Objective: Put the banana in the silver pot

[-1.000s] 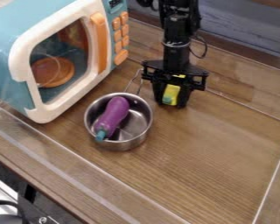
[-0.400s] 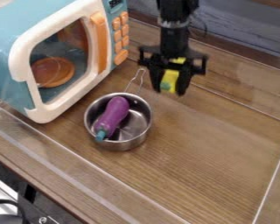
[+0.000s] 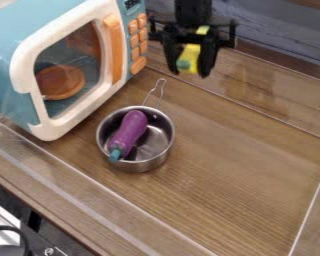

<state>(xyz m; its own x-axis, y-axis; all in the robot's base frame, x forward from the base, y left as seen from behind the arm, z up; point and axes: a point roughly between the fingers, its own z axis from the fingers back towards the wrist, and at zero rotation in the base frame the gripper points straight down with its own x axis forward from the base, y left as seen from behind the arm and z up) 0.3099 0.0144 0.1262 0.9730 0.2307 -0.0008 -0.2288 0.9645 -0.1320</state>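
Above the counter, the fingers point downward.

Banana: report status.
Gripper shut on banana, raised above the counter. Silver pot waiting, purple eggplant lying inside, in the way.

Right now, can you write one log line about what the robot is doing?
gripper: shut on banana | banana: held up off table | pot: eggplant inside | banana in pot: not yet
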